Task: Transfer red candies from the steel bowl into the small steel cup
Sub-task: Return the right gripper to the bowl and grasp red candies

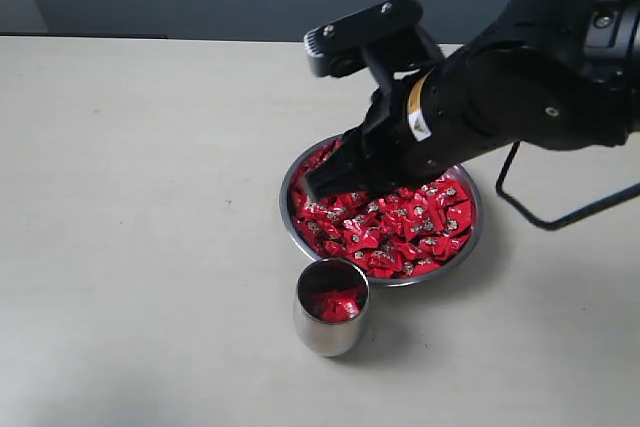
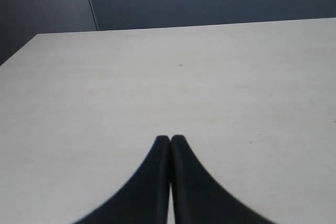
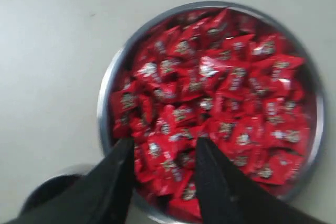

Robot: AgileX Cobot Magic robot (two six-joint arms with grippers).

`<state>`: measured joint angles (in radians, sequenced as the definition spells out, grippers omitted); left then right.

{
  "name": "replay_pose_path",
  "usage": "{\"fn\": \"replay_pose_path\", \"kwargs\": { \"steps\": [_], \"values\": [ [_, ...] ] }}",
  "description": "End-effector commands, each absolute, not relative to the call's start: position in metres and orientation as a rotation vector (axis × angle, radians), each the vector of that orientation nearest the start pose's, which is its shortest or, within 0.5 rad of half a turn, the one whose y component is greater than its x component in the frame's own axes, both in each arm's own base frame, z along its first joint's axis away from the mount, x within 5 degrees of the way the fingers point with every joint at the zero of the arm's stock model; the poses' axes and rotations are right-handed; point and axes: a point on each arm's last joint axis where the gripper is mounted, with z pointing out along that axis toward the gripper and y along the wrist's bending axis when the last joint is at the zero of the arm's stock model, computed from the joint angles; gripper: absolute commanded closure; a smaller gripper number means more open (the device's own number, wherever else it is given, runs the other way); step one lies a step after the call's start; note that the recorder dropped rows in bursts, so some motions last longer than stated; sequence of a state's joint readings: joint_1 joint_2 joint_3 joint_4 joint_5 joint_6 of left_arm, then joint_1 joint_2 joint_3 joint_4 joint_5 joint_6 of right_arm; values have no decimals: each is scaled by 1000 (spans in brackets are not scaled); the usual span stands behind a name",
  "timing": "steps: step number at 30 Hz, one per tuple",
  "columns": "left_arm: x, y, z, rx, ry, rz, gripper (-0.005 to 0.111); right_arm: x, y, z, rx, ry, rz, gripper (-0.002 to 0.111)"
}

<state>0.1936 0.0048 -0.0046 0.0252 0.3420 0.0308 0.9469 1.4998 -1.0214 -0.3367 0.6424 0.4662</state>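
Small shiny steel cup (image 1: 331, 319) stands near black right claw (image 1: 322, 187), which hovers over wide shallow steel bowl (image 1: 285, 212) heaped with shiny red-wrapped candies (image 1: 405, 229). Left wrist: black left claw (image 2: 170, 139) pressed together above pale table (image 2: 157, 77). Right wrist: fingers (image 3: 113, 182) spread, nothing pinched, candies beneath.

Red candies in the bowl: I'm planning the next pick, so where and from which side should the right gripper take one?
Likely from straight above, pinching a raised wrapper edge atop the red candies. They lie heaped and overlapping in the shallow steel bowl, whose rim blocks a sideways approach. The open right gripper hangs over them.
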Motion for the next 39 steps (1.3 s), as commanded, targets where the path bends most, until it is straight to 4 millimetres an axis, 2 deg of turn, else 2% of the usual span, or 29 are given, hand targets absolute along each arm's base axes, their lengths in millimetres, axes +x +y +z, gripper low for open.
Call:
{"fn": "replay_pose_path", "kwargs": {
  "steps": [1,6,13,19,23,26,28,32,35,39],
  "values": [
    [53,11,183,-126,1817,179,106,215,221,267,-736,2381,85,70],
    [53,11,183,-126,1817,179,106,231,223,270,-687,2363,109,70],
    [53,11,183,-126,1817,179,106,257,252,251,-704,2369,122,70],
    [53,11,183,-126,1817,179,106,283,270,228,-693,2437,50,70],
    [53,11,183,-126,1817,179,106,309,254,218,-581,2513,-3,70],
    [53,11,183,-126,1817,179,106,325,237,210,-468,2574,40,71],
    [53,11,183,-126,1817,179,106,332,227,204,-469,2623,80,74],
    [53,11,183,-126,1817,179,106,338,220,191,-501,2704,194,77],
    [53,11,183,-126,1817,179,106,338,221,184,-534,2736,243,77],
    [53,11,183,-126,1817,179,106,337,225,162,-609,2793,262,77]
  ]
}}
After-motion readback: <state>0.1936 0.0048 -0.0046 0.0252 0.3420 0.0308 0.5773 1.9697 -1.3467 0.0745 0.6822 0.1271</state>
